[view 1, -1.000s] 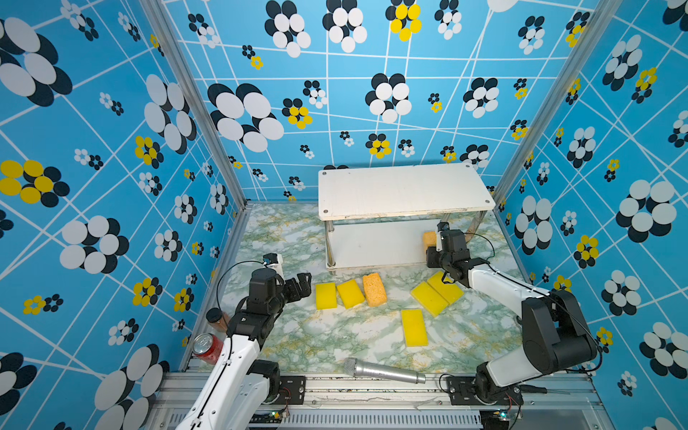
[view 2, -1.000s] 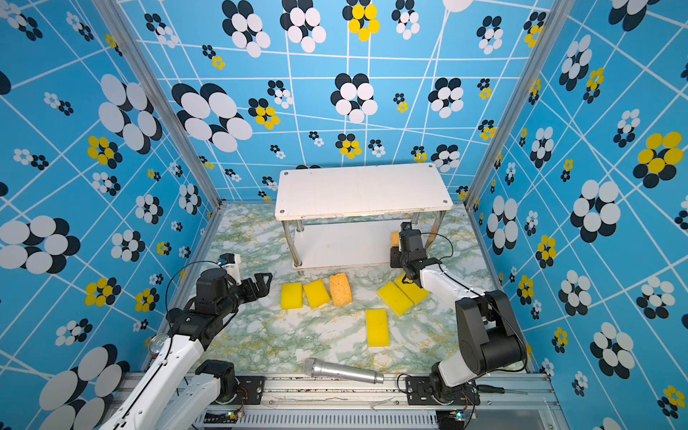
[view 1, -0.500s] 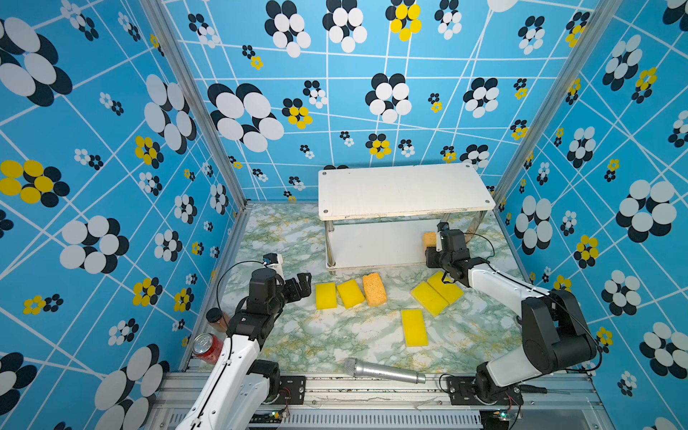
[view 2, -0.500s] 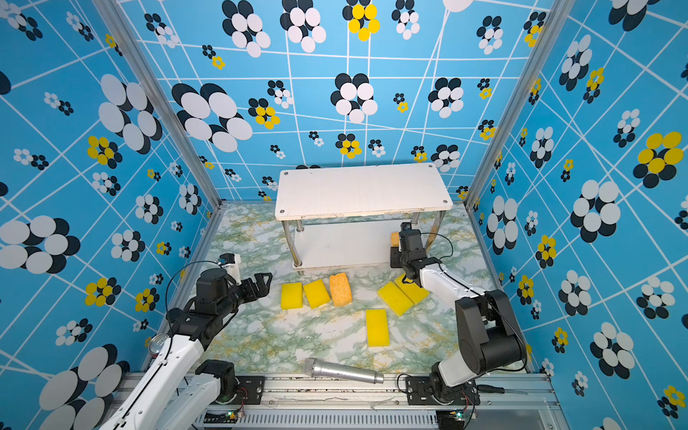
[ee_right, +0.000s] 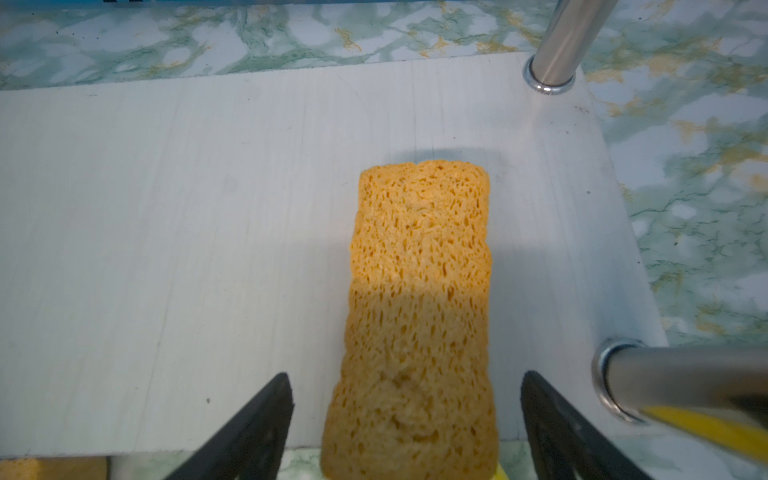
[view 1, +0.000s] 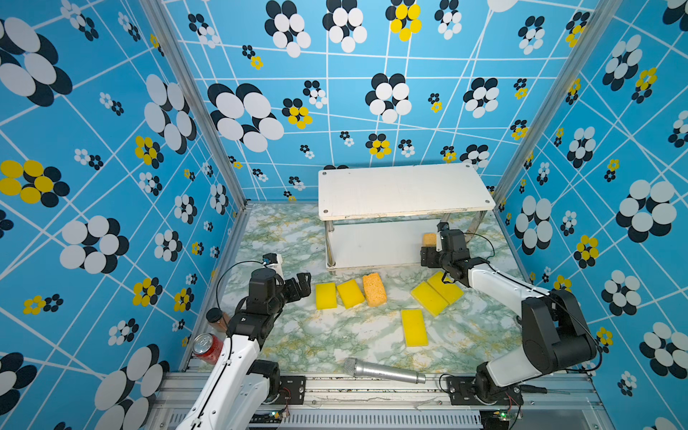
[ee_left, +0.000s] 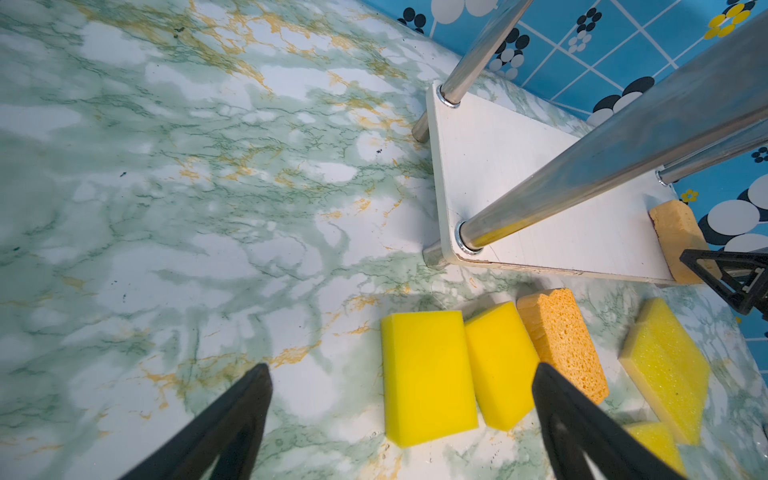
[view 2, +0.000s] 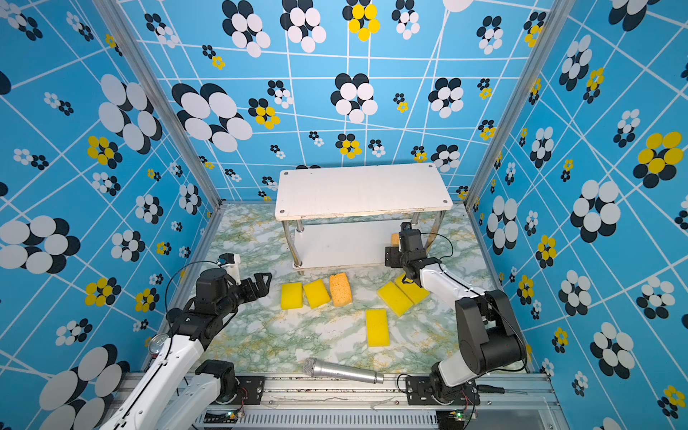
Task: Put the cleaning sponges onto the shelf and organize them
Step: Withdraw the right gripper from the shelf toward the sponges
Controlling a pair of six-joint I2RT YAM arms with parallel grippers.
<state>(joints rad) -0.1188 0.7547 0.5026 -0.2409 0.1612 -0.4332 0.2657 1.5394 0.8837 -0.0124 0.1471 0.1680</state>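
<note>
Right gripper (ee_right: pixel 405 376) fingers apart, flanking but not touching the orange sponge (ee_right: pixel 419 249) on the shelf (view 1: pixel 372 244) at 3 o'clock; left gripper (ee_left: pixel 401 368) fingers apart, empty.

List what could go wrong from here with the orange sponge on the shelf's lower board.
1. The orange sponge overhangs the lower board's front edge. It may tip off, or get dragged off if the open right gripper brushes it while backing out.
2. A chrome leg stands close beside that gripper; a sideways pull might strike it.
3. The right arm hangs over two flat yellow sponges and could nudge them.
</note>
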